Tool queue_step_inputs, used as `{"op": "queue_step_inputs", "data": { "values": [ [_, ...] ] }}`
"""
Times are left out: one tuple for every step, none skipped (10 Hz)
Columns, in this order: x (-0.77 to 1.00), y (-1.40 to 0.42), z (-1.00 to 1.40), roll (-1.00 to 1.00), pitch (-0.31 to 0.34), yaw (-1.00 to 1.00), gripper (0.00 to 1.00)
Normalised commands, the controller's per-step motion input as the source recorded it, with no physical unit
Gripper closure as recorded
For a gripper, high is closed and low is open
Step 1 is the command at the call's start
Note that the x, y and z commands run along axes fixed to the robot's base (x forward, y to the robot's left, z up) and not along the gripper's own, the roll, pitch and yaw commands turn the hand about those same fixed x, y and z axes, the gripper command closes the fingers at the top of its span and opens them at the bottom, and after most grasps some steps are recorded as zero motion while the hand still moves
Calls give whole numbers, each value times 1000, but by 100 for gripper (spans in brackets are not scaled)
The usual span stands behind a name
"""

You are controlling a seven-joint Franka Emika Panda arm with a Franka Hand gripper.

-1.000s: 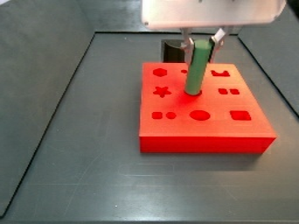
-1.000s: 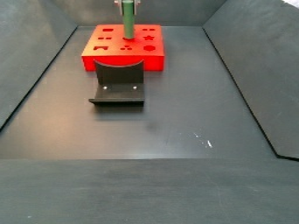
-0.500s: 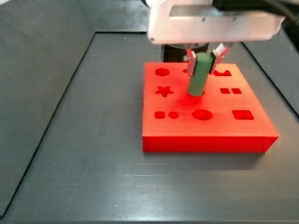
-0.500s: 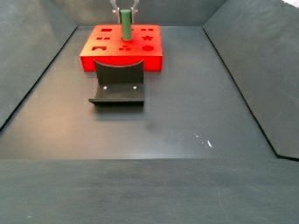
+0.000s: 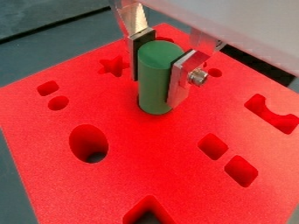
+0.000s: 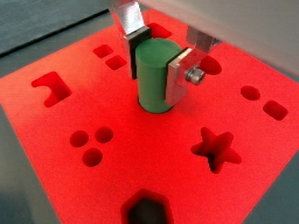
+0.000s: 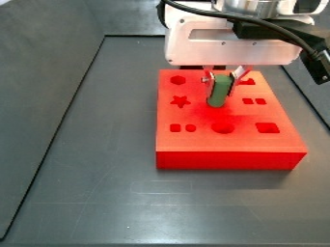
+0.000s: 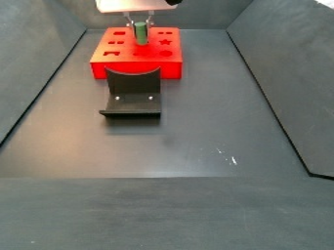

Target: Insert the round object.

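The green round peg point(image 5: 156, 79) stands upright with its lower end in a hole of the red block point(image 5: 128, 175). It shows in both wrist views point(image 6: 156, 77) and both side views point(image 7: 222, 87) point(image 8: 137, 35). My gripper point(image 5: 162, 63) is shut on the peg's upper part, silver finger plates point(image 5: 184, 77) pressing on both sides. In a side view the gripper point(image 7: 222, 74) is low over the block's point(image 7: 226, 135) far middle. The peg's bottom end is hidden in the hole.
The block top has star point(image 6: 216, 146), round point(image 5: 90, 144), square point(image 5: 212, 145) and arch point(image 5: 278, 112) holes. The dark fixture point(image 8: 132, 96) stands on the floor in front of the block point(image 8: 156, 67). Dark tray walls point(image 8: 280, 88) rise at the sides.
The gripper has come down with the peg. The peg shows shorter above the block than before, its lower end sunk deeper into the hole.
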Motion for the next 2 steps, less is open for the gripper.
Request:
{"op": "queue_step_inputs", "data": {
  "values": [
    [-17, 0, 0, 0, -4, 0, 100],
    [-11, -120, 0, 54, 0, -17, 100]
  ]
}}
